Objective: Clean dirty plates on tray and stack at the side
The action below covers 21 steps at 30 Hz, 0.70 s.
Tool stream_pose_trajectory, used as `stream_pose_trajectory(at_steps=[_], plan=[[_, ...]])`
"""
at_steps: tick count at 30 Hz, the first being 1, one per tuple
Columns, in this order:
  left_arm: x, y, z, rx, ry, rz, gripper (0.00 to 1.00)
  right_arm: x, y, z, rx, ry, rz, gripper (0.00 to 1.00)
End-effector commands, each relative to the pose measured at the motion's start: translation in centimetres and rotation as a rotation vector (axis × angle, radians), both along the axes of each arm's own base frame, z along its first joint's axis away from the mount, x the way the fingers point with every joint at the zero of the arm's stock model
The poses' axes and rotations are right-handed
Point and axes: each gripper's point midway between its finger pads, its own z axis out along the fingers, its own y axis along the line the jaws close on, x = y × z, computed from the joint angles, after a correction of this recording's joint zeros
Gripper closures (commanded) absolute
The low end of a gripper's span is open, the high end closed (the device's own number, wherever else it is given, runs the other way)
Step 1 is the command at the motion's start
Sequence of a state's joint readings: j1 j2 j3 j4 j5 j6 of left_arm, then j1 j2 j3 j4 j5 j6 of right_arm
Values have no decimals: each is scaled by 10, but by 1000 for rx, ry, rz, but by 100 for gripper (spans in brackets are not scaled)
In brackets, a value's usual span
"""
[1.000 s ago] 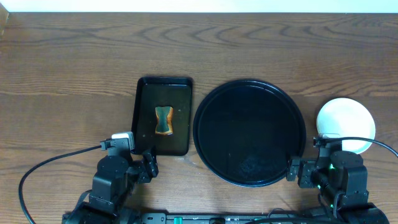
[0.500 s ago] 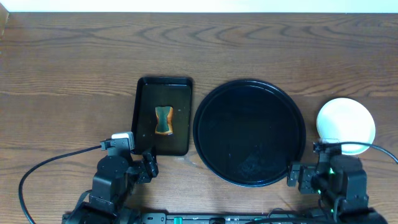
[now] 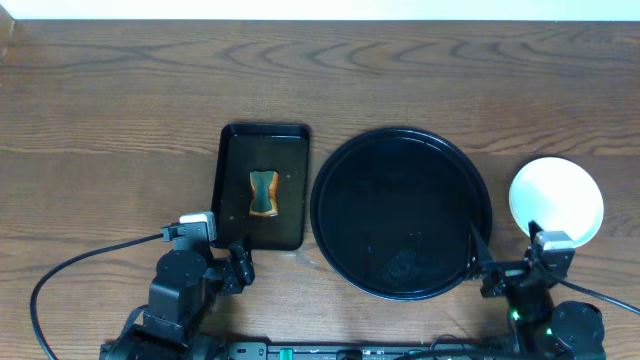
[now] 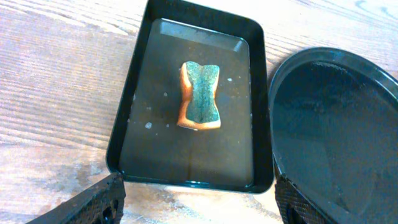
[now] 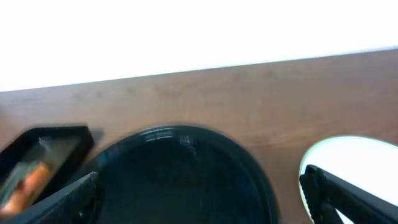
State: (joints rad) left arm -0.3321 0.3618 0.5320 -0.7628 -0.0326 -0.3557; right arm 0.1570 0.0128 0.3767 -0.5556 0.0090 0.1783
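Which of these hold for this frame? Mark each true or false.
1. The round tray holds no plates. True.
2. The sponge lies on the round tray. False: it lies in the rectangular tray.
3. A white plate sits on the table, right of the round tray. True.
4. The left jaws are shut on the sponge. False: the left jaws stand open, holding nothing.

Table [image 3: 120,100] bears three items in a row. Tray [image 3: 400,212] sits right of centre. Small tray [image 3: 219,190] lies just left of it, apart. Sponge [image 3: 263,193] lies in the small tray, mid-floor. Plate rests on the table, just right of the tray.
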Motion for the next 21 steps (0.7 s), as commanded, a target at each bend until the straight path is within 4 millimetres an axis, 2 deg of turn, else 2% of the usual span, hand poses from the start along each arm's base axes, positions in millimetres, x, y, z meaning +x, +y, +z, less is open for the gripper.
stream_pose_trajectory(at_steps=[1,6,9,13,16,21], plan=[[-1,0,-2,4,6,0,22,11,5,-8,12,-36,10,1],[-1,0,-2,4,6,0,22,32,7,-1,41,-216,4,1],[-1,0,-2,4,6,0,22,38,8,-4,49,-306,0,1],[-1,0,-2,4,5,1,22,41,10,-28,-18,-241,14,1],[-1,0,-2,4,6,0,22,38,18,-59,-130,-131,78,1],[-1,0,-2,4,6,0,22,39,18,-56,-176,-152,83,1]])
